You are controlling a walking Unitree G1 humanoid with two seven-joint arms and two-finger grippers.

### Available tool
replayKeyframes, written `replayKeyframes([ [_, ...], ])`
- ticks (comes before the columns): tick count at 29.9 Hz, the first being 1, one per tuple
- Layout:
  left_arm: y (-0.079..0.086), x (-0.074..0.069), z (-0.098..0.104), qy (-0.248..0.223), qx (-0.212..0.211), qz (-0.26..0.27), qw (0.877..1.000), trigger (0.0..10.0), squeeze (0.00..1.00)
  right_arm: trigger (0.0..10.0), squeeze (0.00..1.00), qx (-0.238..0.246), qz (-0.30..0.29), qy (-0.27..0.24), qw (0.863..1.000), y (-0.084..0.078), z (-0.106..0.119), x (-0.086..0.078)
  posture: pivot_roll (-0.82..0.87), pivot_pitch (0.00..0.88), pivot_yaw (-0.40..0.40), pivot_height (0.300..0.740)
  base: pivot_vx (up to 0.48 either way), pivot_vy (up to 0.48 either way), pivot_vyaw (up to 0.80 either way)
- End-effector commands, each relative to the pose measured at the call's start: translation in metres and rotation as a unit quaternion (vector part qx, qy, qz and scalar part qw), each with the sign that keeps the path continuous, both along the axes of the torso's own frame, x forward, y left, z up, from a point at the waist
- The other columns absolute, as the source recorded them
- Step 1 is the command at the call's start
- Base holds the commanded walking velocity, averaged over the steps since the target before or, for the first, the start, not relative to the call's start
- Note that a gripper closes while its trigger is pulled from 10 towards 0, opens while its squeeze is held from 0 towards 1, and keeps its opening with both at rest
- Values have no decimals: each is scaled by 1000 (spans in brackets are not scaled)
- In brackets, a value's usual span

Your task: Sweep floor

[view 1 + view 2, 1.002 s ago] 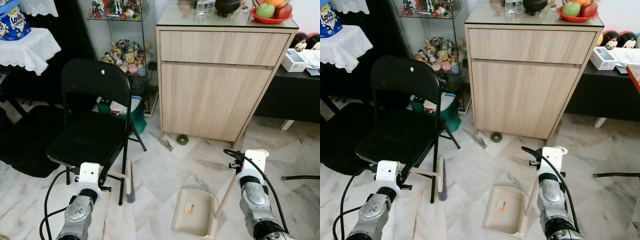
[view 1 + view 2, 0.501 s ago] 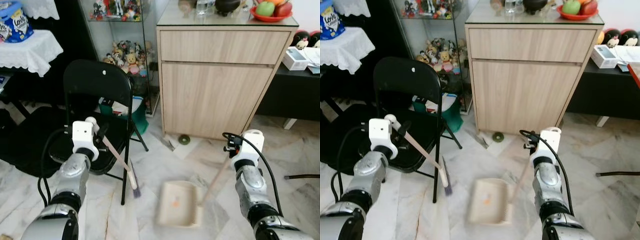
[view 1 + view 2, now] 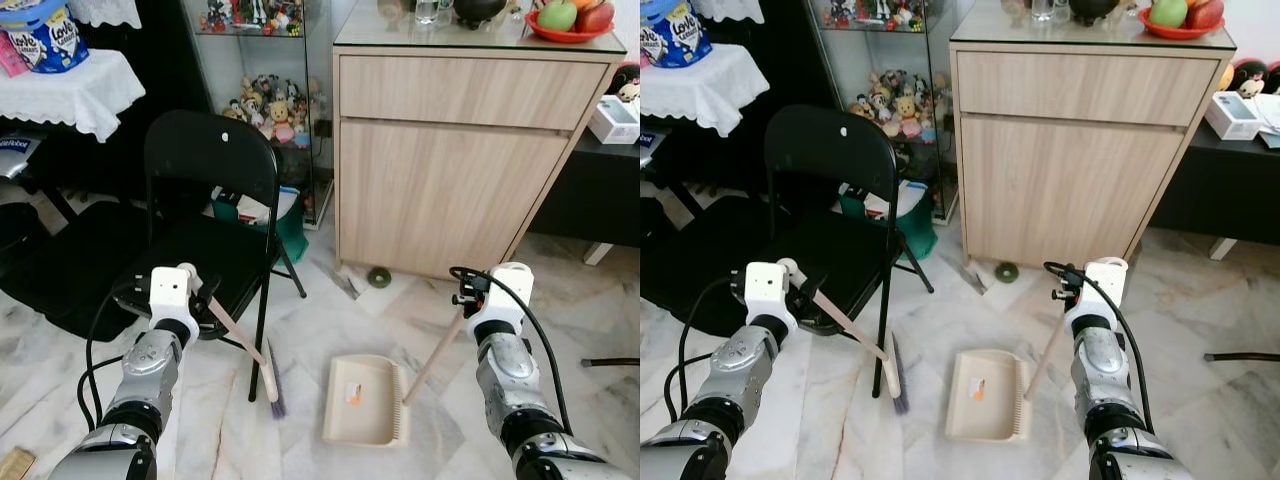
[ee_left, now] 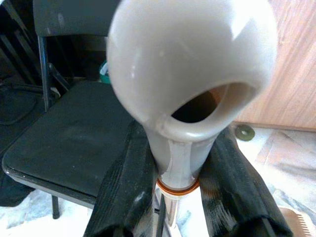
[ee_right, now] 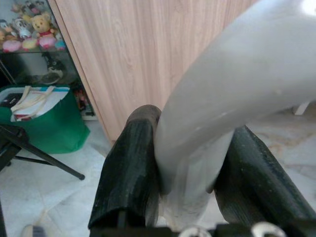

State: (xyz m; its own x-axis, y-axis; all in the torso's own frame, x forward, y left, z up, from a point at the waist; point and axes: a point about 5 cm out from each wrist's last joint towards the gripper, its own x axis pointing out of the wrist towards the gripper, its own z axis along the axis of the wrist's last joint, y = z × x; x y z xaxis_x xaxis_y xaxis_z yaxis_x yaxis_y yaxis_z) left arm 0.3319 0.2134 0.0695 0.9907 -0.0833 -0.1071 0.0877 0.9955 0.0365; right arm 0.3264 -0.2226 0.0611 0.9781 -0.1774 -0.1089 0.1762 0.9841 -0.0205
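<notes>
**Broom and dustpan held ready before the cabinet**

The left gripper (image 4: pixel 177 197) is clamped on the upper end of the broom (image 3: pixel 240 345), its two black fingers (image 4: pixel 123 192) pressing the grey handle from either side. The handle slants down and toward the cabinet (image 3: pixel 450 170); the bristle head (image 3: pixel 275 385) rests on the marble floor (image 3: pixel 330 320) just beside the front leg of the black folding chair (image 3: pixel 210 220). The right gripper (image 5: pixel 187 182) is closed around the grey grip of the dustpan (image 3: pixel 362 400), whose long handle (image 3: pixel 432 350) rises obliquely from the pan to the wrist. The pan lies flat on the floor in front of the cabinet, between the two arms, with a small orange-and-white sticker on it.

A small round green object (image 3: pixel 379 277) lies on the floor at the foot of the cabinet, and a dark smear (image 3: pixel 343 285) lies just beside it. Both sit between pan and cabinet, beyond the bristles. The broom head lies to the chair side of the pan, near its edge, with its long axis running roughly toward the cabinet. The left arm, bearing the broom, is judged the one to draw debris back from the cabinet base toward the pan, while the right arm steadies the pan.
</notes>
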Motion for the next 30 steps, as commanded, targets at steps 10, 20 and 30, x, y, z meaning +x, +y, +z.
replayKeyframes([
  [10, -11, -12, -1, -38, 26, -37, 998, 10000, 0, 10000, 0, -1, -50, -33, 998, -13, 4, -9, -51, 0, 67, 740, 0, 0, 0],
  [20, -22, -17, -6, -31, 59, -92, 994, 10000, 0, 10000, 0, 5, -53, -35, 998, -3, 5, -6, -41, 0, 86, 740, 0, 0, 0],
  [30, -18, -19, 11, -65, 88, -128, 986, 10000, 0, 10000, 0, 15, -23, -28, 999, 21, 3, -1, 4, 0, 106, 740, 0, 0, 0],
])
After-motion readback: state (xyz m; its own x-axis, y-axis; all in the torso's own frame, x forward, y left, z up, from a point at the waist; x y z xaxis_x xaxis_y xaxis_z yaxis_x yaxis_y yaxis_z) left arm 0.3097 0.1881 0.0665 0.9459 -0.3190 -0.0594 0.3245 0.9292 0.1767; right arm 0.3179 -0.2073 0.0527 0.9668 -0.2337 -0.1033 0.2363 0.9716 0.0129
